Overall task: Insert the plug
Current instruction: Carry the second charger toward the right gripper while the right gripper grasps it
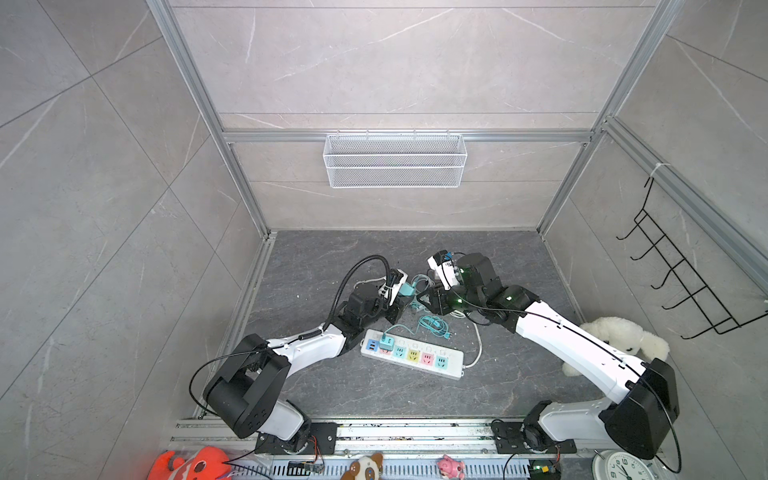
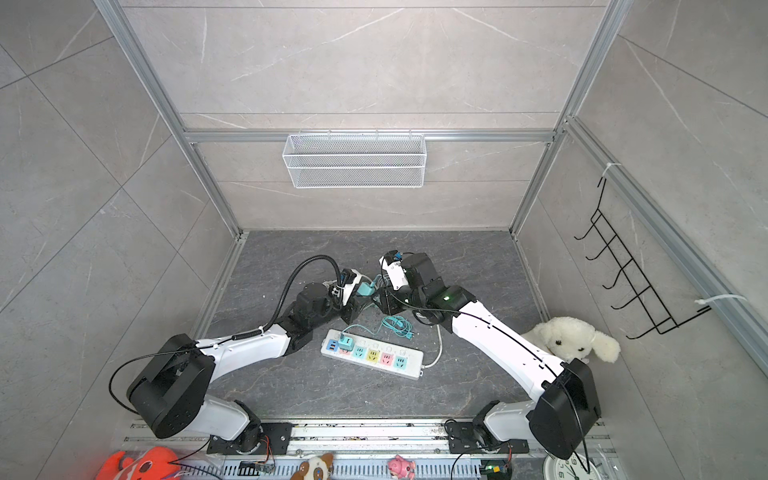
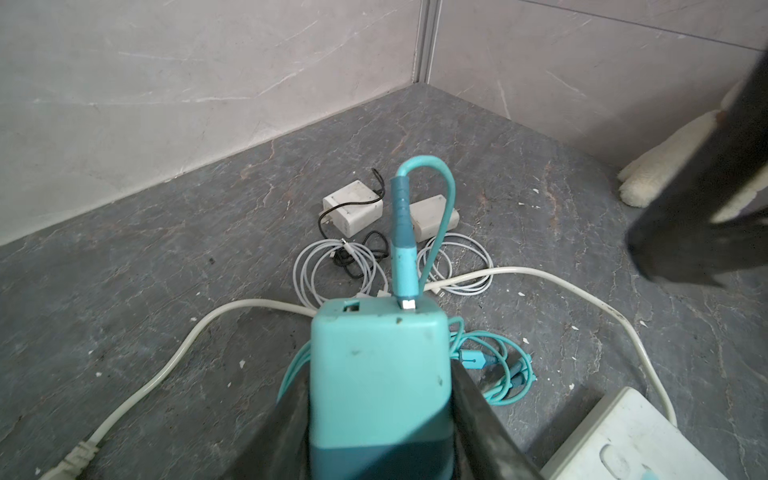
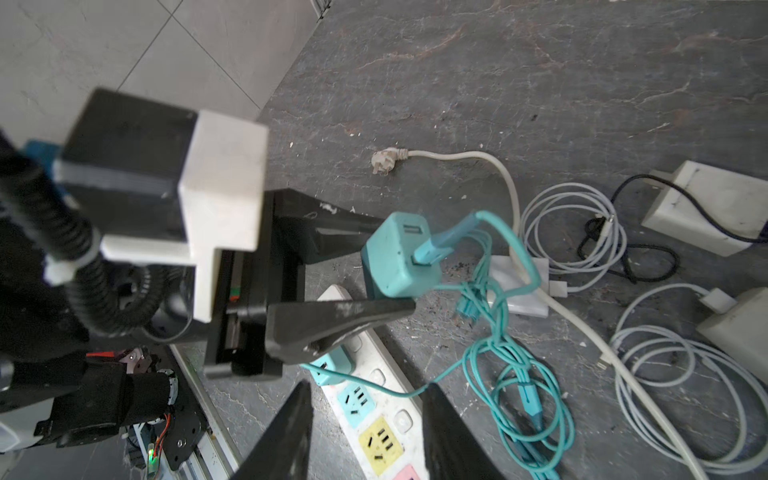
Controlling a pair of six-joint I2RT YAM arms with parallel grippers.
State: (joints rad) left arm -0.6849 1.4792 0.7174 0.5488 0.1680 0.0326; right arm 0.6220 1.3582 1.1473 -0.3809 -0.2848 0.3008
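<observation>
Teal plug (image 3: 376, 353) sits clamped in the left gripper (image 3: 374, 388), beyond the power strip (image 1: 452, 364). Empty, the right gripper (image 4: 369, 386) stands parted.

Dark grey marbled stone floor (image 1: 332, 386). On it: white power strip with coloured sockets (image 1: 413, 356), coiled teal cable (image 1: 434, 326), white square charger (image 3: 353, 203).

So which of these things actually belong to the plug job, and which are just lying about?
In the job: teal charger, clamped in the left gripper; its teal cable; power strip.
Lying about: white chargers, coiled white cables, plush dog, wire basket, clock.
</observation>
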